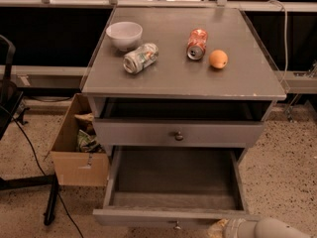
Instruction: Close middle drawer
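The middle drawer (pixel 176 180) of the grey wooden cabinet is pulled far out, a wide shallow empty tray. Its flat front (pixel 148 216) faces me at the bottom of the view, with the small knob (pixel 176 225) at the centre. The uppermost drawer (pixel 178 134) above it stands slightly out. The lowest drawer is hidden under the open tray. My gripper (pixel 220 228) comes in from the bottom right corner on a pale arm (pixel 270 229), just right of the knob and close to the middle drawer's front edge.
On the cabinet top (pixel 168 78) lie a white bowl (pixel 124 34), a crushed can on its side (pixel 140 58), a red can on its side (pixel 197 44) and an orange (pixel 218 59). An open cardboard box (pixel 79 143) stands on the floor to the left, beside a black stand leg (pixel 49 202).
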{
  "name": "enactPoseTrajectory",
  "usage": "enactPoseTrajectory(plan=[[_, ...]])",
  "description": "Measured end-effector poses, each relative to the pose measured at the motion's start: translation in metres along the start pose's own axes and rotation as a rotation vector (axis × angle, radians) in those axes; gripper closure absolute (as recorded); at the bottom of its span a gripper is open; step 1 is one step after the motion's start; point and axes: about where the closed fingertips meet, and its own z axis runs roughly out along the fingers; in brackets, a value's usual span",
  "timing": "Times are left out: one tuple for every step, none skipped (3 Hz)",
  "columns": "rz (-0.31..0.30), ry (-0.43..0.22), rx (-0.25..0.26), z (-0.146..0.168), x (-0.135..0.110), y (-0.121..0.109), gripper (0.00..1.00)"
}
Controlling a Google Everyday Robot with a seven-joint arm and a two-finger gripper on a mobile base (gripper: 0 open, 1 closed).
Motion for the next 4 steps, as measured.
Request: enactPoseTrajectory(plan=[[-0.05, -0.041, -0.034, 0.014, -0.015, 0.001, 1.0], [-0.09, -0.068, -0.06, 0.027, -0.029, -0.002, 1.0], [-0.128, -0.09, -0.073, 0.043, -0.047, -0.01, 1.0], [-0.155, -0.103, -0.069, 0.058, -0.062, -0.025, 1.0]])
